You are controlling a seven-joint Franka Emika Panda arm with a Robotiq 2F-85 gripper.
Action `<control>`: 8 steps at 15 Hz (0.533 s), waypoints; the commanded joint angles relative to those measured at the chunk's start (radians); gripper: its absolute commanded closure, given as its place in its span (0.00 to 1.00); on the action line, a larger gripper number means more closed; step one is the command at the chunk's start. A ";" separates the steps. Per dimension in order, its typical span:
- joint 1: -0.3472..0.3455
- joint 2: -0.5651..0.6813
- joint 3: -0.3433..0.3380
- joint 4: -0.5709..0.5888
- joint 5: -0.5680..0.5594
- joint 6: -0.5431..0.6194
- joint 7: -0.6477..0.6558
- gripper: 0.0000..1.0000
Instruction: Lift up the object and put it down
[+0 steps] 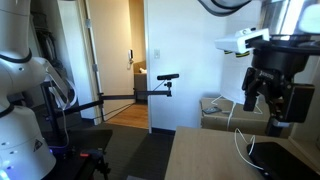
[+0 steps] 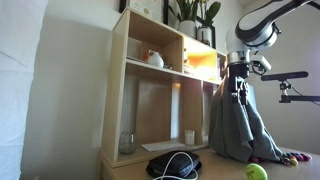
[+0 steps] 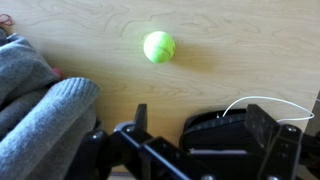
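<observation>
My end effector [image 3: 200, 135] hangs spread wide and empty above the desk [image 3: 240, 40]; I see the ball [image 3: 159, 46] lying apart from it.

A light wooden shelf unit [image 2: 118, 90] stands on the left of the pale wooden counter [image 3: 250, 30]. Green potted plants [image 2: 195, 12] sit on top of it and a white teapot [image 2: 152, 58] on its upper shelf. Lower down are a clear glass jar [image 2: 127, 143] at the left and a small white cup [image 2: 188, 137] at the right. A black rounded case [image 2: 175, 163] lies in front of the unit. To the right is a heaped grey cloth [image 2: 240, 125], with the gripper [image 2: 238, 88] beside it. Near the cloth, apart from it, lies a yellow-green tennis ball [image 3: 159, 46].
</observation>
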 commanded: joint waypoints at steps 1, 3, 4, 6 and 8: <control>-0.007 0.001 0.007 0.005 -0.003 -0.003 0.001 0.00; -0.007 0.001 0.007 0.007 -0.003 -0.003 0.001 0.00; -0.005 0.000 0.005 -0.002 -0.004 0.012 0.011 0.00; -0.004 -0.009 0.004 -0.033 -0.009 0.030 0.005 0.00; -0.005 -0.025 0.003 -0.087 -0.016 0.064 -0.008 0.00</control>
